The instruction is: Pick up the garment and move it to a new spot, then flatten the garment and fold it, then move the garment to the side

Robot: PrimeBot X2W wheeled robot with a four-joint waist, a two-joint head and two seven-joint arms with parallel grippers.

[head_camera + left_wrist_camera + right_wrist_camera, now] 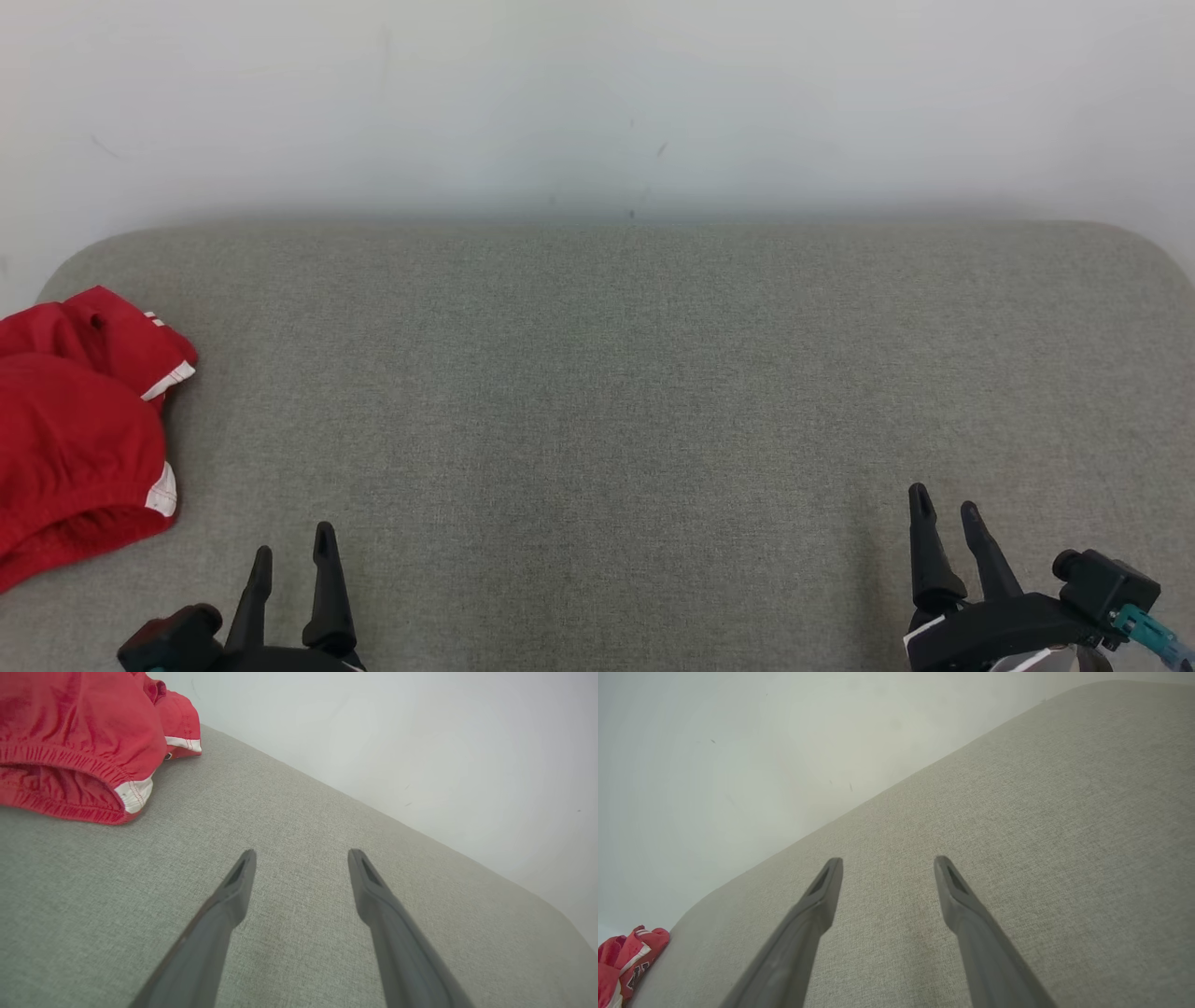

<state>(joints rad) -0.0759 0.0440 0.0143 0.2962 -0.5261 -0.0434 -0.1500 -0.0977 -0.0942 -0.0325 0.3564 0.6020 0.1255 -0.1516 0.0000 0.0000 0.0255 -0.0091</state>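
Observation:
The garment point(75, 429) is red with white trim and an elastic band, lying crumpled at the far left of the grey fabric surface point(616, 373). It also appears as a bunched heap in the left wrist view, the garment point(79, 732) at upper left, and as a small red garment point(626, 956) at lower left of the right wrist view. My left gripper point(294, 546) hovers open near the front edge, to the right of the garment and apart from it, nothing between its fingers point(238, 882). My right gripper point(943, 509) stands open at the front right, empty.
A pale wall point(597, 103) rises directly behind the surface's rounded back edge. The grey fabric stretches wide between the two grippers and out to the right.

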